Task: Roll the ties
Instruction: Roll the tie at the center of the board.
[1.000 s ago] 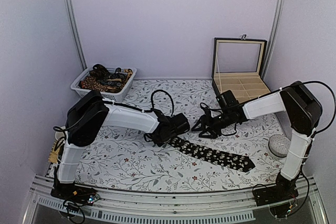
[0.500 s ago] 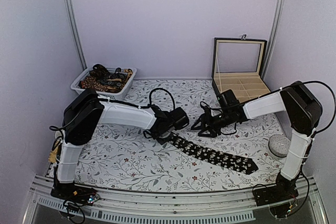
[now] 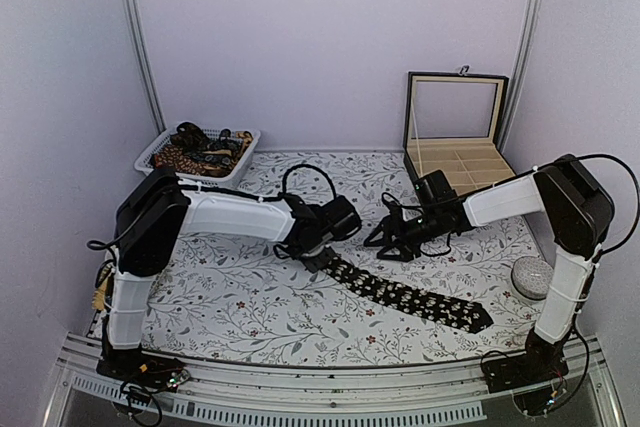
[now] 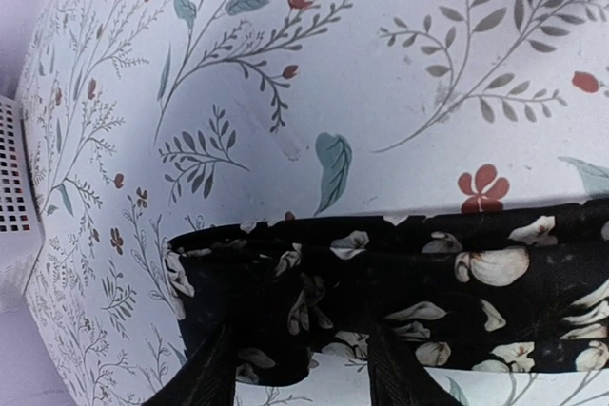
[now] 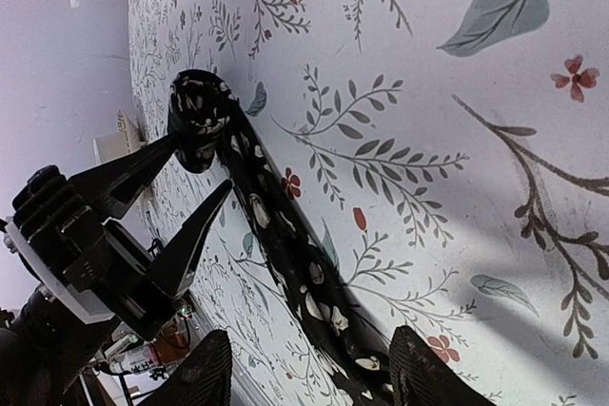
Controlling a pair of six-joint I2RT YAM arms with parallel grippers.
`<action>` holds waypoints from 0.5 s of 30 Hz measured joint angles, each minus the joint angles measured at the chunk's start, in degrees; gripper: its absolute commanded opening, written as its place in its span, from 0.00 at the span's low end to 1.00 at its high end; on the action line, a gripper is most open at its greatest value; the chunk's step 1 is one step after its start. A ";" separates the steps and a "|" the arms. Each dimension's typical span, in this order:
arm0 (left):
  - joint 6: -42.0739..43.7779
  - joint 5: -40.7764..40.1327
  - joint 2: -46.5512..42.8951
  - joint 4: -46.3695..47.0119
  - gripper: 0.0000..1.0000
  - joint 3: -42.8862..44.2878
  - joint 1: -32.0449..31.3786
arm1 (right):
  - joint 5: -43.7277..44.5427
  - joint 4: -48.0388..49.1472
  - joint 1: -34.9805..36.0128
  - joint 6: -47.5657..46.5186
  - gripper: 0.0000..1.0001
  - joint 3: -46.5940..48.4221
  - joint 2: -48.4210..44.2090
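I see the left gripper (image 3: 322, 257) with its jaws spread, straddling the folded end of the black flowered tie (image 3: 405, 297). The tie lies diagonally across the table (image 3: 250, 317) towards the right. The right gripper (image 3: 384, 240) hovers near it, open, holding nothing.

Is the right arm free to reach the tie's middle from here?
Probably yes: the right tool hangs open beside the tie, nothing between; the left tool sits only at its folded end.

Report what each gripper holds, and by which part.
Nothing is held. The left gripper's jaws stand apart around the black tie's rolled end; the right gripper hangs open above the table.
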 measured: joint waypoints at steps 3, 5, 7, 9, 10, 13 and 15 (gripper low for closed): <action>0.13 0.09 -0.52 -0.04 0.49 0.09 0.11 | -0.02 0.00 0.00 0.00 0.56 0.00 0.00; 0.15 0.11 -0.79 -0.07 0.50 0.31 0.22 | -0.04 0.00 0.00 0.00 0.56 0.00 0.00; 0.17 0.13 -0.96 -0.07 0.51 0.44 0.33 | -0.07 0.00 0.00 0.00 0.56 0.00 0.00; 0.15 0.13 -1.36 -0.11 0.52 0.44 0.48 | -0.09 0.00 0.00 0.02 0.56 0.00 0.00; 0.17 0.13 -1.42 -0.11 0.52 0.44 0.50 | -0.09 0.00 -0.02 0.02 0.56 0.00 0.00; 0.17 0.20 -1.84 -0.04 0.55 0.44 0.68 | -0.17 0.00 -0.02 0.04 0.56 0.02 0.00; 0.17 0.81 -2.40 0.00 0.58 0.42 0.76 | -0.20 0.00 -0.02 0.07 0.56 0.04 0.00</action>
